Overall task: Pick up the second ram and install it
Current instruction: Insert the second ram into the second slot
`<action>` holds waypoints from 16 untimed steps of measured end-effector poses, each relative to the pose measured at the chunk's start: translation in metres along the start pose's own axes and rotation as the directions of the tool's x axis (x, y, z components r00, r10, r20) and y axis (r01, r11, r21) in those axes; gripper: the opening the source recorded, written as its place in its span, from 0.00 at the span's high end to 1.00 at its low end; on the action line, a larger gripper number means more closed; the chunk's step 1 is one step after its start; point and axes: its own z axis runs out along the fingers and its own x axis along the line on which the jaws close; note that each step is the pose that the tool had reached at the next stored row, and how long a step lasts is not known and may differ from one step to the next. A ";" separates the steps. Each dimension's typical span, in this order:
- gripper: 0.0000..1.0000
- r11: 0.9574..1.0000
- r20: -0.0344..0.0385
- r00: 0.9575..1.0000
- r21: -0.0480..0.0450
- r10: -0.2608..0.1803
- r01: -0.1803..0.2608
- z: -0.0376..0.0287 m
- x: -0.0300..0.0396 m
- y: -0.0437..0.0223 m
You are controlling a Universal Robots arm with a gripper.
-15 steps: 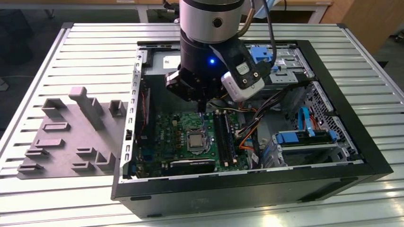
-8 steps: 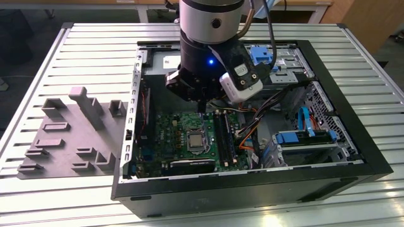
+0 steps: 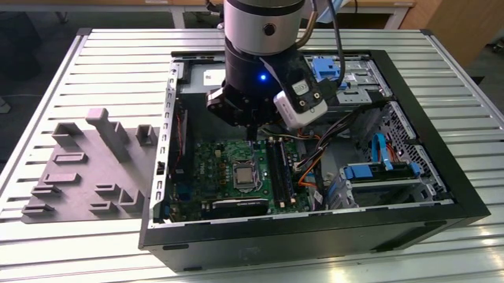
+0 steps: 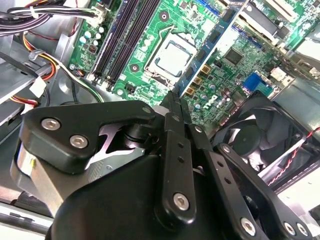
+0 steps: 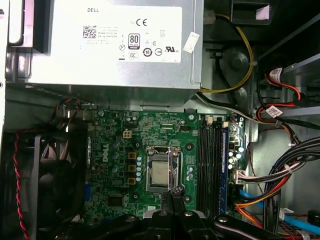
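Observation:
My gripper (image 3: 250, 137) hangs inside the open computer case, above the green motherboard (image 3: 216, 171). Its fingers are shut on a thin ram stick, held on edge between them, as both wrist views show (image 4: 172, 96) (image 5: 175, 191). The tips sit over the edge of the processor socket (image 5: 160, 172), a short way from the black memory slots (image 5: 210, 165). A dark-blue ram stick (image 5: 224, 165) stands seated in the slot farthest from the socket. The slots also show in the second wrist view (image 4: 117, 40).
The grey power-supply box (image 5: 115, 45) lies beyond the board. A case fan (image 5: 50, 170) is on one side, and bundles of cables (image 5: 280, 175) and blue drive caddies (image 3: 370, 172) on the other. A grey moulded holder tray (image 3: 87, 171) rests on the slatted table at the exterior view's left.

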 end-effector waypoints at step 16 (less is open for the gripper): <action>0.89 1.000 0.000 1.000 0.000 0.000 0.000 0.0010 -0.0079 -0.0003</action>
